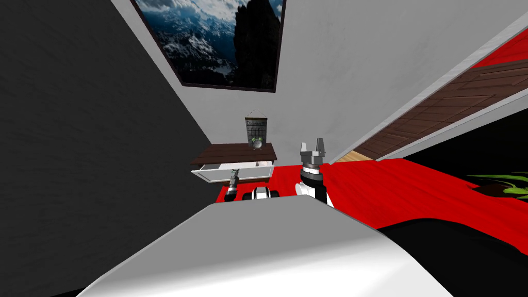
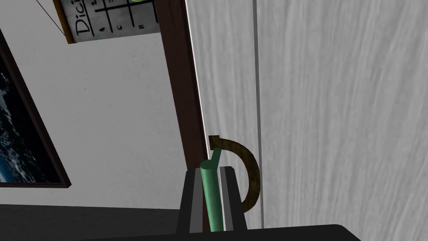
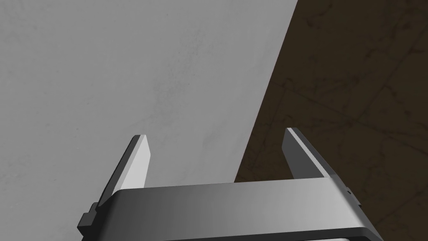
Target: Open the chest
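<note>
Centre of the head view, the chest (image 1: 238, 151) sat with its white drawer (image 1: 227, 173) part-way out; the left gripper (image 2: 211, 171) was clamped on the green bar (image 2: 210, 196) of the curved brown handle (image 2: 252, 178); an off-line pull could have slipped those thin fingers off; the right gripper (image 3: 216, 134) hung spread, idle.

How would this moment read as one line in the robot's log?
left gripper: shut on green handle | white drawer: pulled out | right gripper: open, held up
</note>
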